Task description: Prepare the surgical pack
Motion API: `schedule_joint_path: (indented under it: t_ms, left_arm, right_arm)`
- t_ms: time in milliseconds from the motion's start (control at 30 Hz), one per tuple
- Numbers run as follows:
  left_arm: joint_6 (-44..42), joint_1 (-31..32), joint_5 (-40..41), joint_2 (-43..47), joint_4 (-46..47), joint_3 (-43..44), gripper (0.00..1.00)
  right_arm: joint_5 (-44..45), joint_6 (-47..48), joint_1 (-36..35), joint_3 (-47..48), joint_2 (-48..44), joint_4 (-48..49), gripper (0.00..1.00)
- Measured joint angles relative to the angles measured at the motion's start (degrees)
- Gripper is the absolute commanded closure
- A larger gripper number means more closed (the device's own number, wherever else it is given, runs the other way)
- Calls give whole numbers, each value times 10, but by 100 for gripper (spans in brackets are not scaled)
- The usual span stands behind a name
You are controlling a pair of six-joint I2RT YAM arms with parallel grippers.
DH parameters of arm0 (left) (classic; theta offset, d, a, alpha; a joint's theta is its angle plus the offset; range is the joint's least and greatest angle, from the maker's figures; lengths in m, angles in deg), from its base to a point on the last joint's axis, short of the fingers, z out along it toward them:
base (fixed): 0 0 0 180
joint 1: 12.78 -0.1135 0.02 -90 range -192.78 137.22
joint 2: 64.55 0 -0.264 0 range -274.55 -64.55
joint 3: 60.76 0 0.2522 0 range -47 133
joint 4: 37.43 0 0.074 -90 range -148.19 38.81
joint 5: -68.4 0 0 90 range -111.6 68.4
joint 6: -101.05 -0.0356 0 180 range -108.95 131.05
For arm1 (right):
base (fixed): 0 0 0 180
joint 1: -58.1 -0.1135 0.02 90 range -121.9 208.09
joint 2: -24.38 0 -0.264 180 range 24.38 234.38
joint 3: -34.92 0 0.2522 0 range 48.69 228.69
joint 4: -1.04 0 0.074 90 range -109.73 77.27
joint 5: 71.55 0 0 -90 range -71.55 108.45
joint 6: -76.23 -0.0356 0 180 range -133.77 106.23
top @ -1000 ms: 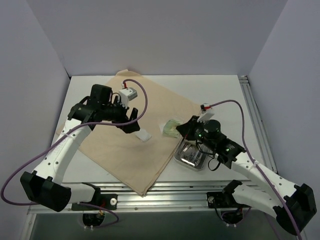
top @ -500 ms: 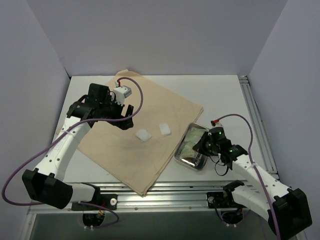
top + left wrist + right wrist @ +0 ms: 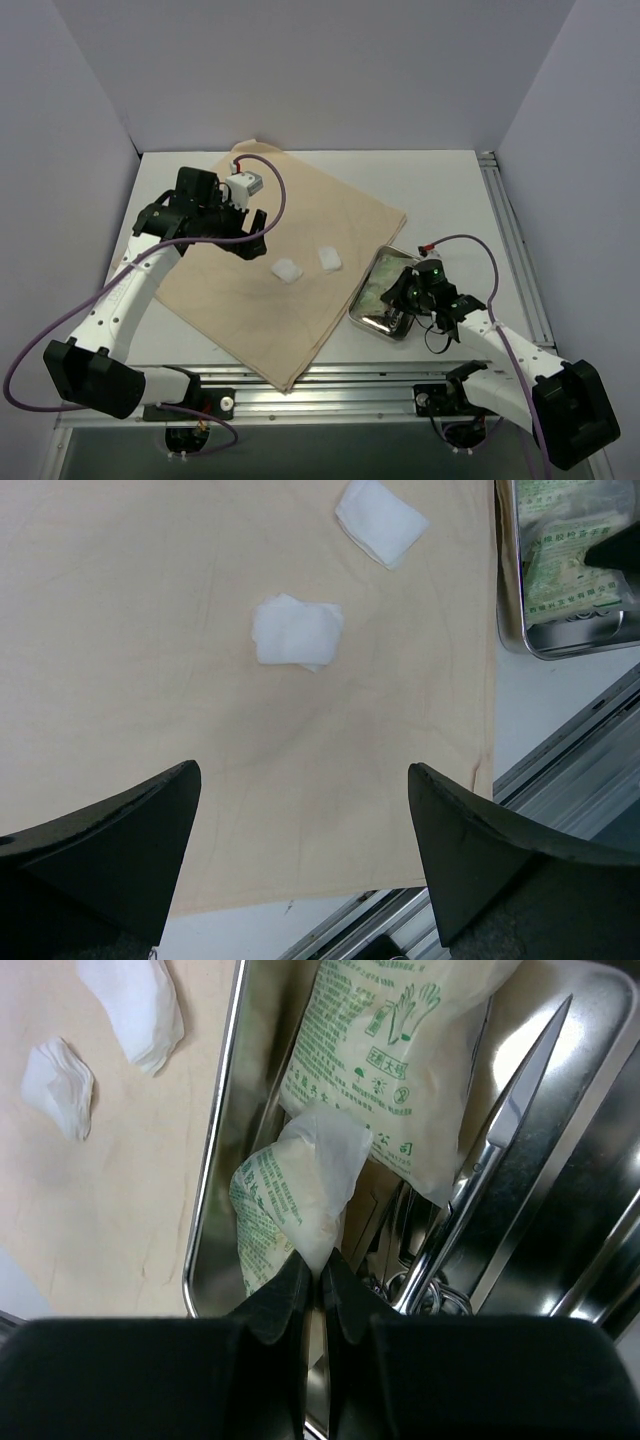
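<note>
My right gripper (image 3: 320,1260) has brought the green packet (image 3: 275,1200) into the tray (image 3: 212,1160) by the near edge of the table (image 3: 440,180), still pinching it; release low. Left gripper (image 3: 303,775) gapes, idle.

I was running a lab test cell: plain white walls (image 3: 300,70) boxed in a white table (image 3: 440,180), and two robot arms (image 3: 120,300) were bolted to an aluminium rail (image 3: 330,385) along its near edge.

Cloth (image 3: 230,300) is tan, gauze pads (image 3: 287,270) white, packets (image 3: 380,1080) green-printed.
</note>
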Motion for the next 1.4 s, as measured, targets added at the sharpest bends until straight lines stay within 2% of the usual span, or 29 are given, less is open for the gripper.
schedule_joint_path:
  t_ms: [33,67,167,267,467,600,700,800,933,1067,1233,1400]
  left_arm:
    - [0,0,0,0,0,0,6]
    - [0,0,0,0,0,0,6]
    - [2,0,7,0,0,0,6]
    - [2,0,14,0,-2,0,6]
    - [2,0,26,0,-2,0,6]
    - [2,-11,45,-4,-2,0,6]
    - [6,-50,46,-22,-2,0,4]
    - [10,-108,46,-54,-1,-1,3]
    - [15,-167,47,-76,0,-21,2]
    - [16,-186,50,-76,0,-44,2]
    - [16,-198,57,-75,5,-53,2]
    - [16,-199,57,-74,8,-53,2]
  right_arm:
    - [1,-3,0,-4,-2,6,90]
    - [1,-7,0,-8,-5,8,68]
    - [6,-13,0,-11,-11,-5,51]
    - [16,-16,0,-3,-30,-48,47]
    - [63,-7,0,101,-87,-169,45]
    - [97,30,-14,216,-60,-191,45]
    - [107,74,-63,300,25,-175,46]
    - [91,122,-113,391,165,-136,46]
    - [19,169,-146,487,360,-83,48]
    - [-40,193,-151,552,502,-58,49]
    - [-90,203,-155,601,603,-40,52]
    - [-116,203,-155,611,639,-16,55]
